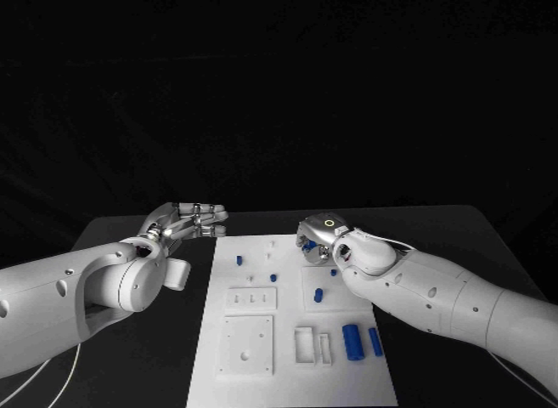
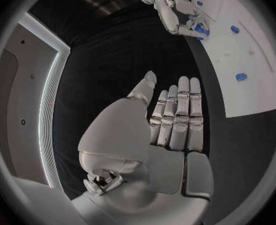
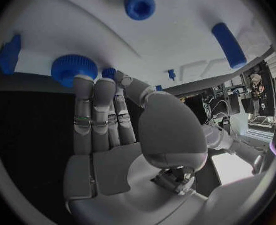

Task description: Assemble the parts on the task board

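- The left hand (image 1: 190,219) hovers over the bare black table (image 1: 132,234) just off the board's (image 1: 291,374) far left corner; it holds nothing.
- In its wrist view the left hand (image 2: 175,120) has its long fingers (image 2: 182,110) straight and side by side, the thumb standing a little apart from them.
- The right hand (image 1: 318,236) is over the far part of the board, palm downward, with its arm coming in low across the board's right side.
- In its wrist view the right hand (image 3: 107,115) reaches with its fingers laid together toward a ribbed blue knob (image 3: 74,67); the fingertips (image 3: 83,81) are at the knob's edge, seemingly touching it.
- Whether the right hand truly holds the knob cannot be told: the fingers cover the contact, and in the head view the hand hides that spot.
- A second, smaller blue piece (image 3: 110,73) peeps out from behind the right fingertips, mostly hidden.
- Other parts lie loose on the board: a blue cylinder (image 1: 351,341) with a slimmer blue bar (image 1: 375,341) beside it near the right edge, a small peg (image 1: 318,295) in the middle, and tiny pieces (image 1: 239,260) at the far left.
- The right arm covers part of the board's right edge, and the board's near end is cut off by the picture.
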